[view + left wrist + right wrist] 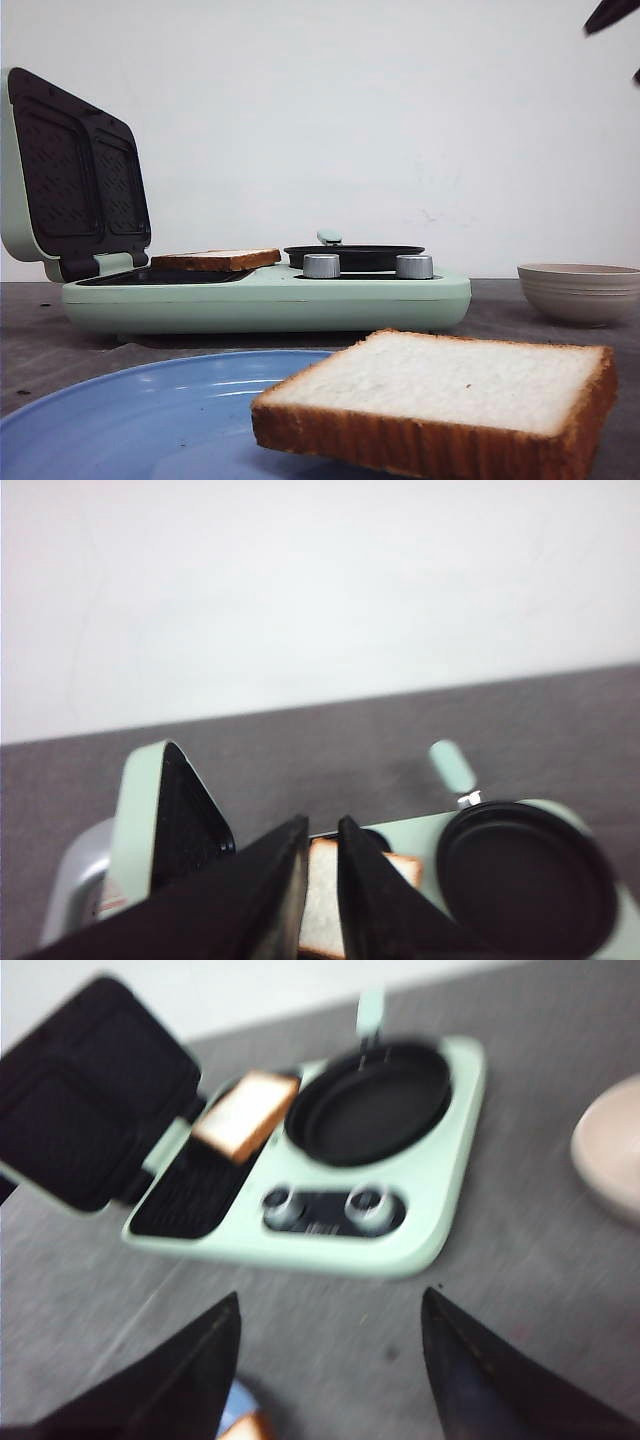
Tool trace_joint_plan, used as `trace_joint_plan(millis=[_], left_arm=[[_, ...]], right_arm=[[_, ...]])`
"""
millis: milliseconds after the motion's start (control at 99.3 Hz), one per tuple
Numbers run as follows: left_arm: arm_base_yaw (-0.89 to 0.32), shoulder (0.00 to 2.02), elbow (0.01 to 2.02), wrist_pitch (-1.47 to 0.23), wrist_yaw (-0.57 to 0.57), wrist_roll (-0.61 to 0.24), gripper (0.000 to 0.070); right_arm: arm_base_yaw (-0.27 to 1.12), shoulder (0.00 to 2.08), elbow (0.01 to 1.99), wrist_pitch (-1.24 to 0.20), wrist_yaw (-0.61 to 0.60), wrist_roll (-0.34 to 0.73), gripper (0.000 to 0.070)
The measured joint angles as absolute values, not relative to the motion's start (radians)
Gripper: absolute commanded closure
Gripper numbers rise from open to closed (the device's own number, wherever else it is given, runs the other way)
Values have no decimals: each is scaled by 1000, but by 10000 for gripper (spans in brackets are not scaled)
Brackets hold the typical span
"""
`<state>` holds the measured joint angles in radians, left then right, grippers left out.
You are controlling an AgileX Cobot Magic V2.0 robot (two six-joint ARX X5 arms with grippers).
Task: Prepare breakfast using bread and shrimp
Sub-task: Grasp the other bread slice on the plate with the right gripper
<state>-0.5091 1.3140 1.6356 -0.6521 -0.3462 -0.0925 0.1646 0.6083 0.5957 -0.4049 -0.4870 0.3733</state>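
Thick square bread slice (pixel 440 405) on glossy blue plate (pixel 130 415) (soft white face, golden crust), second slice (pixel 216 260) on mint breakfast maker (pixel 270 295), left gripper (pixel 322 865) nearly closed, holding nothing, right gripper (pixel 330 1360) spread wide.

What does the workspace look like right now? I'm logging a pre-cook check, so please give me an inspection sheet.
Surface: grey table, bare where visible.
Job's things: one bread slice on the blue plate; another bread slice on the open green breakfast maker, beside its black pan. Shrimp: nothing seen.
Clutter: beige bowl to the right.
Grippers: left gripper above the maker's slice, jaws narrowly apart, gripping nothing; right gripper open, empty.
Cables: nothing seen.
Surroundings: plain white wall.
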Motion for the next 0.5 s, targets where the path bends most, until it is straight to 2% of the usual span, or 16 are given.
trace_joint_plan(millis=[242, 423, 503], left_arm=[[-509, 1074, 1636, -773, -308, -92, 700], [-509, 936, 1623, -812, -289, -92, 700], [-509, 896, 1620, -841, -289, -92, 700]], right_arm=[[165, 806, 596, -441, -712, 423, 358], [165, 925, 596, -558, -738, 416, 327], [167, 960, 596, -619, -746, 393, 273]])
